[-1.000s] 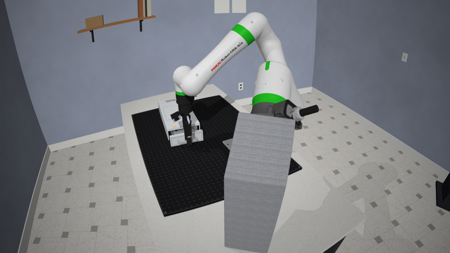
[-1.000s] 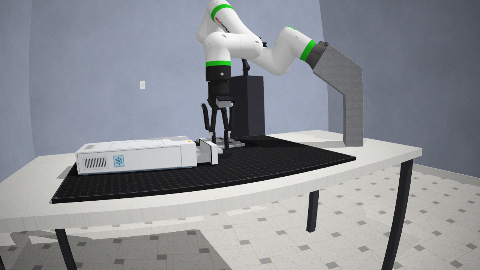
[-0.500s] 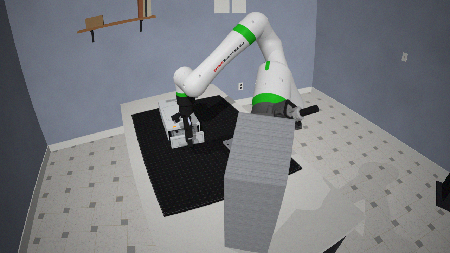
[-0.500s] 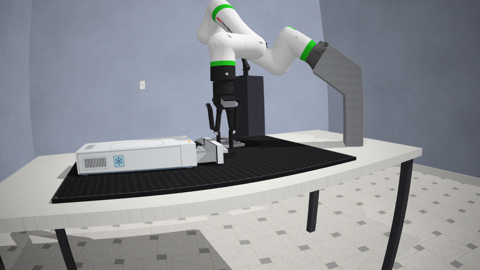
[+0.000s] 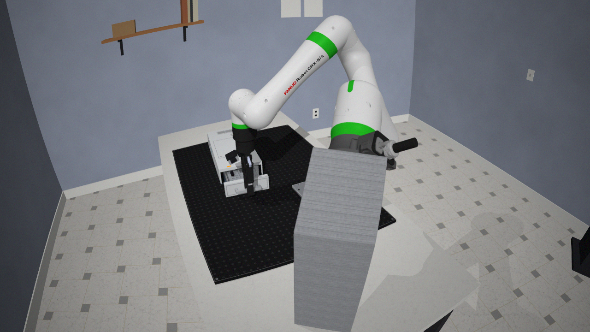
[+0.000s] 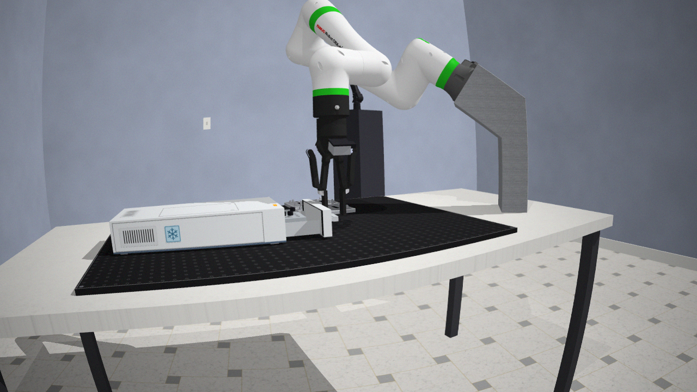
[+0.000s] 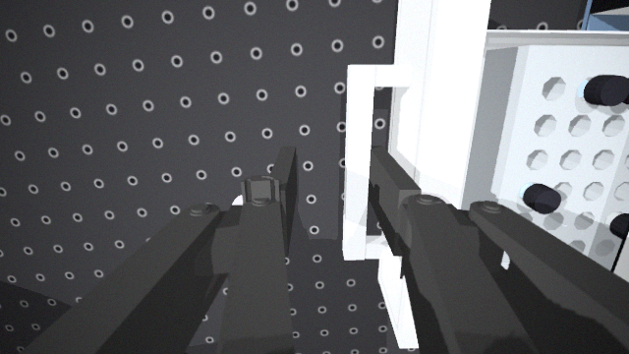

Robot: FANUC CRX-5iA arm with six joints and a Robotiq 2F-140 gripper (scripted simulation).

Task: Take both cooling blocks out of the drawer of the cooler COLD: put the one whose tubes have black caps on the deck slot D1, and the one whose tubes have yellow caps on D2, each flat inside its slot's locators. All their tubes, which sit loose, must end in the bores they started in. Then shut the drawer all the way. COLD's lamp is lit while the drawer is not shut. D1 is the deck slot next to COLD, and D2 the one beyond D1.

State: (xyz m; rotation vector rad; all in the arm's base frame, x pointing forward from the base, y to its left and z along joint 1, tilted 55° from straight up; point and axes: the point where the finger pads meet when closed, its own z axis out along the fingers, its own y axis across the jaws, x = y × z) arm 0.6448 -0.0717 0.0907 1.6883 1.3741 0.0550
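The white cooler COLD stands on the black perforated mat. Its drawer is pulled partly out and its orange lamp is lit. My gripper points down at the drawer front. Its fingers straddle the white handle bar: one finger is behind the bar against it, the other stands apart in front. Inside the drawer, the wrist view shows a pale cooling block with black-capped tubes. The second block is hidden.
A grey deck plate lies on the mat, partly hidden by the arm's grey pedestal. A black cabinet stands behind the table. The mat's edges lie inside the table's rim.
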